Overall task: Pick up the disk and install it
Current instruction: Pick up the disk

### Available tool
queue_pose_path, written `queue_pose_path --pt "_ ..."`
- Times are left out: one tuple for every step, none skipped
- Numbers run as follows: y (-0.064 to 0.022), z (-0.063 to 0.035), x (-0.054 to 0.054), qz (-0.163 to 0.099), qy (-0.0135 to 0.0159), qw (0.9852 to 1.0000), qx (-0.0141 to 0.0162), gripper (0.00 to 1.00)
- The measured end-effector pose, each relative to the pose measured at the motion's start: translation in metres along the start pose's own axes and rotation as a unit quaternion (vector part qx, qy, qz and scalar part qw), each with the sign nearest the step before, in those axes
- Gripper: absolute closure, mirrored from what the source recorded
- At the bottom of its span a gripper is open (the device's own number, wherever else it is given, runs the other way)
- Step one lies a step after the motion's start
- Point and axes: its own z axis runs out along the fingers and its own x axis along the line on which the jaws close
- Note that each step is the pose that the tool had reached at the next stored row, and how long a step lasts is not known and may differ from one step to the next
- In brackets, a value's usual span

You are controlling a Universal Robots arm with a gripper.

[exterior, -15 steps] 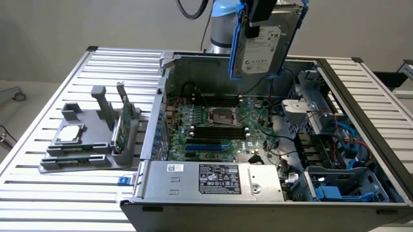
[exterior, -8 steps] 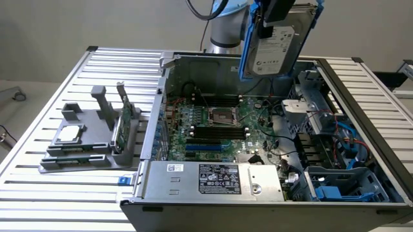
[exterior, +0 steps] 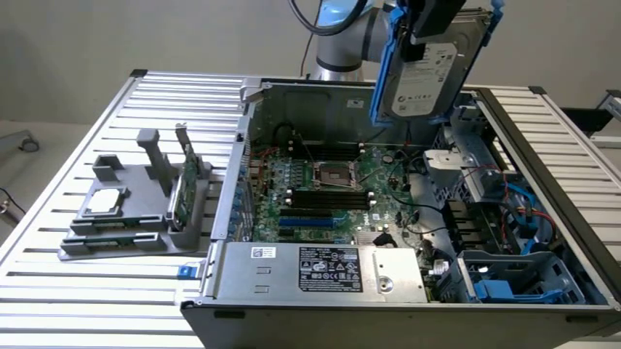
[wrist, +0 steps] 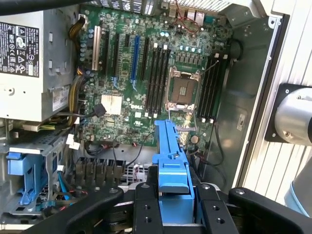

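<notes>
An open computer case [exterior: 310, 109] was laid on a slatted table [exterior: 87, 145], its green motherboard [exterior: 388, 207] exposed beside a labelled power supply [exterior: 321, 270]. At the exterior view's left, a square chip [exterior: 105, 202] and an upright green card [exterior: 182, 193] were kept in a grey holder [exterior: 121, 243].

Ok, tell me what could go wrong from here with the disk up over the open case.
Slip: the gripper clamps the disk by its blue frame; if the frame flexes, the disk may drop onto the motherboard. Snag: loose cables beside the drive bay could catch the frame on descent.
</notes>
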Motion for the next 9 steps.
queue_pose_path --pt "-0.0001 0.0 0.0001 -0.001 0.0028 1.0 0.0019 0.67" --pt "-0.0002 0.0 0.0003 -0.002 0.0065 1.0 0.0043 0.67" --pt "-0.0003 0.0 0.0003 -0.003 0.0106 0.9999 0.0066 0.67" --pt "-0.0003 0.0 0.0003 -0.003 0.0151 0.9998 0.0085 0.67" --pt "-0.0003 0.0 0.0003 -0.004 0.0196 0.9997 0.0105 0.67" --pt "-0.0003 0.0 0.0003 -0.005 0.0237 0.9996 0.0122 0.67" --pt "-0.0004 0.0 0.0003 -0.005 0.0271 0.9995 0.0137 0.67" --pt "-0.0004 0.0 0.0003 -0.006 0.0304 0.9994 0.0151 0.67" --pt "-0.0005 0.0 0.0005 -0.006 0.0328 0.9993 0.0163 0.67"
